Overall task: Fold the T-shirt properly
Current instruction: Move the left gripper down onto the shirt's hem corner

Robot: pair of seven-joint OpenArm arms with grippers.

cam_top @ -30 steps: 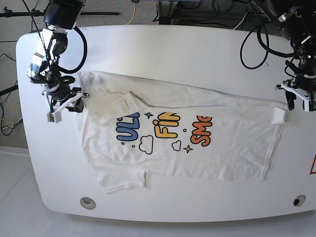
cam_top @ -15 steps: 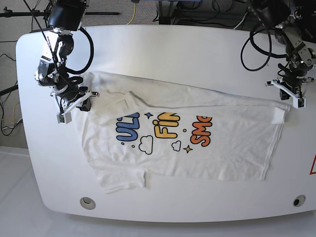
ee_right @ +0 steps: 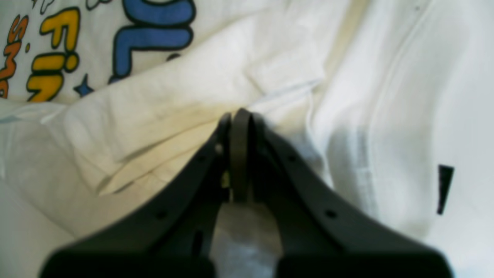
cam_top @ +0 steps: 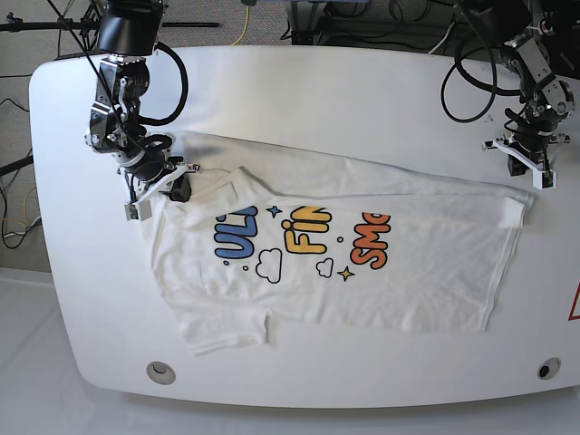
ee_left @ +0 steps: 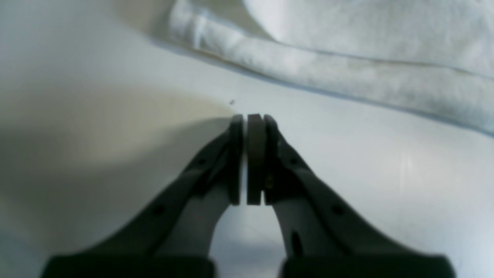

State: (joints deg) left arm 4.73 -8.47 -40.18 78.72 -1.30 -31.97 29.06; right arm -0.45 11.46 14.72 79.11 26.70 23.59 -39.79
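Note:
The white T-shirt (cam_top: pixel 426 272) lies flat across the table, collar end to the left, its far edge folded over the blue, yellow and orange print (cam_top: pixel 299 240). My right gripper (cam_top: pixel 178 188) sits over the shoulder cloth at the shirt's left end. In the right wrist view this gripper (ee_right: pixel 237 114) is shut above rumpled folds of the T-shirt (ee_right: pixel 162 112), and I see no cloth between its fingers; the black neck label (ee_right: pixel 444 189) is off to its right. My left gripper (cam_top: pixel 528 172) is shut over bare table beside the hem (ee_left: pixel 328 73), holding nothing (ee_left: pixel 249 116).
The white table (cam_top: pixel 344 100) has rounded corners, with two round insets near its front edge (cam_top: pixel 161 372) (cam_top: pixel 549 368). Cables hang behind the far edge (cam_top: pixel 245 23). A red-edged mark shows at the right border (cam_top: pixel 574 304).
Both grippers have closed. The right one moved from beside the sleeve onto the shoulder cloth. The left one came down and moved slightly left, off the hem corner.

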